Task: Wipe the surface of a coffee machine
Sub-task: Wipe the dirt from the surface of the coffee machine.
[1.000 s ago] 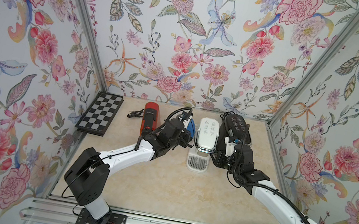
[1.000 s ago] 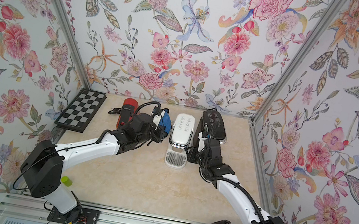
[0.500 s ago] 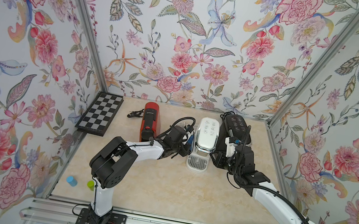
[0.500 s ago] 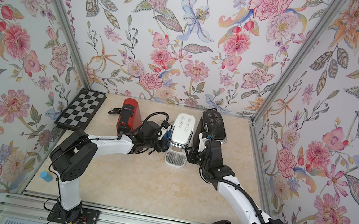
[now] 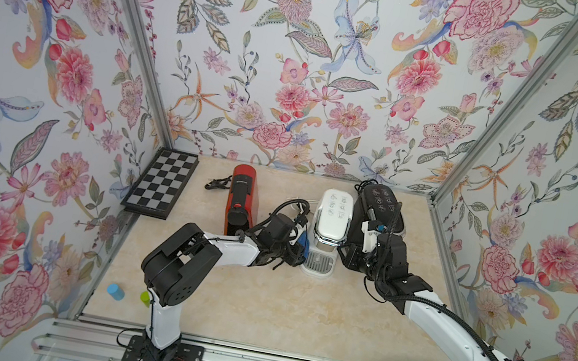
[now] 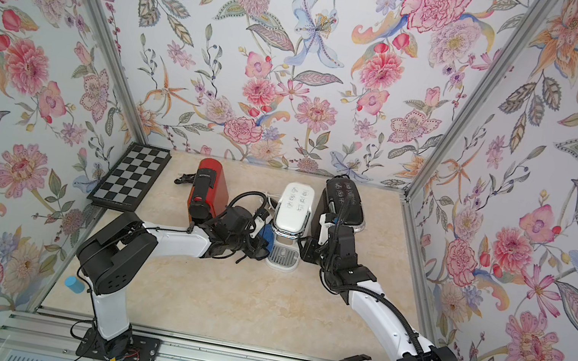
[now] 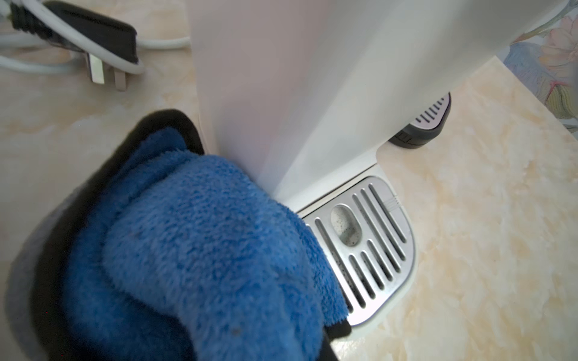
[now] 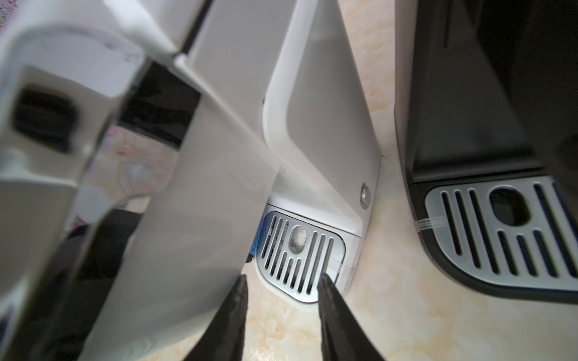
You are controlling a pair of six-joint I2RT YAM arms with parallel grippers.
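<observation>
**Left pincer presses cloth to white machine's side**

Left pincer [image 7: 250, 228] clamped tight on a bunched blue cloth [image 7: 203, 250]; cloth fills the jaws and spills out past both black fingers [image 7: 169, 125]. White coffee machine [image 5: 333, 213] stands directly ahead of that pincer, cloth touching its lower side wall just above the base. The machine's slotted drip tray [image 7: 369, 237] lies just beside the cloth, and the cloth edge overlaps the tray's near rim. A plug [image 7: 103, 40] with white cable lies on the desk [image 7: 484, 250] off to the pincer's other side, behind the machine.

Right pincer [image 8: 283, 300] sits about mid-height on the machine's opposite flank, jaws partly apart and gripping nothing; between them show bare desk and the tray's front corner. Both fingertips are well above the tray, not touching it. Black coffee machine [image 8: 469, 109] is just beside this pincer, on the side away from the white one. Red coffee machine [image 5: 242, 197] stands behind the left pincer's wrist, apart from it
</observation>
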